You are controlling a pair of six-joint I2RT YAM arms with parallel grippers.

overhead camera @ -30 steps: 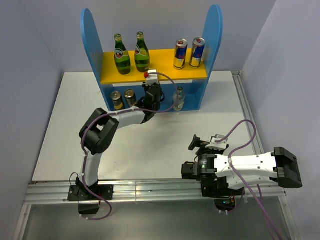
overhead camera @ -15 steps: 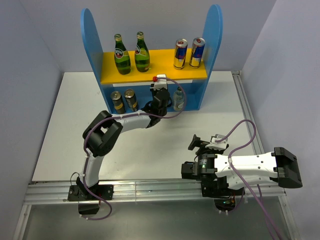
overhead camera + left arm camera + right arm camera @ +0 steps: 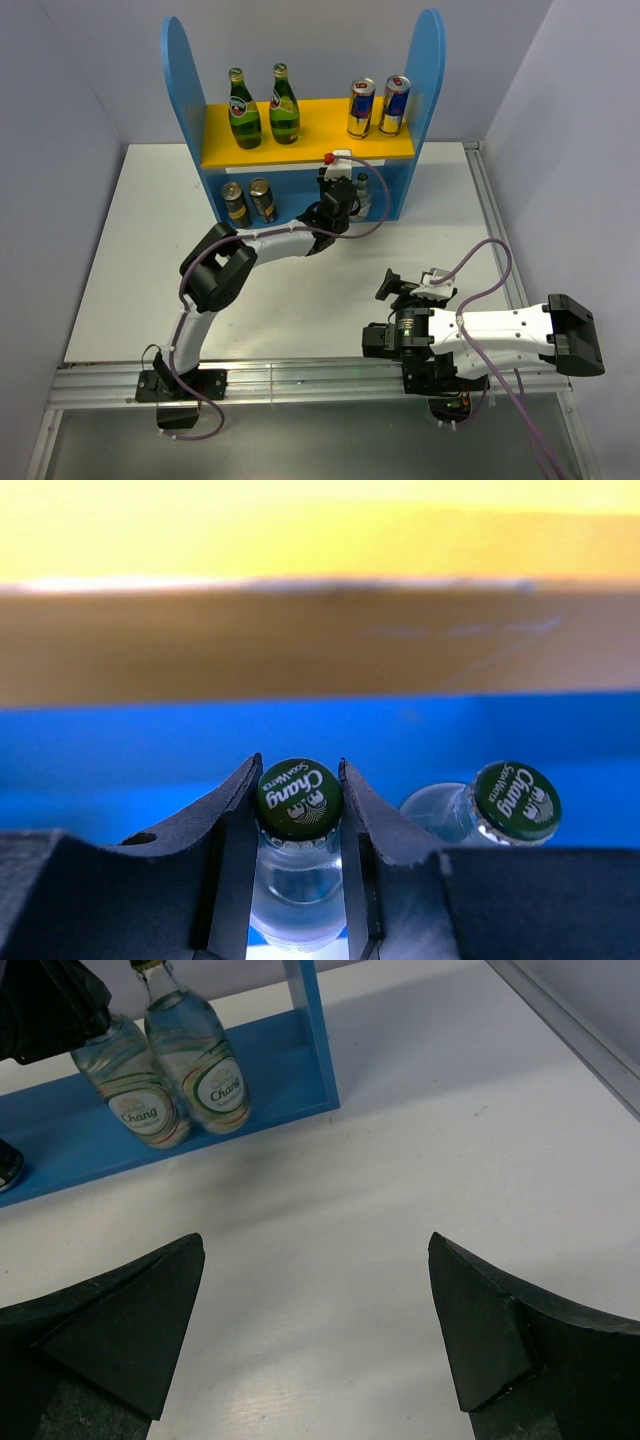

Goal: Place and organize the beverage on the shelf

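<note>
The shelf (image 3: 180, 80) has blue side panels and a yellow upper board (image 3: 320, 145). Two green glass bottles (image 3: 243, 112) stand on the board's left part. Two brown-gold cans (image 3: 248, 200) stand on the lower level at the left. My left gripper (image 3: 300, 780) is shut on the green cap of a clear bottle (image 3: 298, 875) that is upright on the blue base. It stands just left of the second clear bottle (image 3: 515, 800). Both bottles show in the right wrist view (image 3: 135, 1090). My right gripper (image 3: 315, 1330) is open and empty over the white table.
Two blue-and-silver cans (image 3: 377, 105) stand on the right of the yellow board. The shelf's right blue panel (image 3: 310, 1030) stands just right of the clear bottles. A metal rail (image 3: 300, 380) runs along the table's near edge.
My left gripper has moved right along the lower level with the clear bottle, and now stands beside the second clear bottle. The right arm has not moved.
</note>
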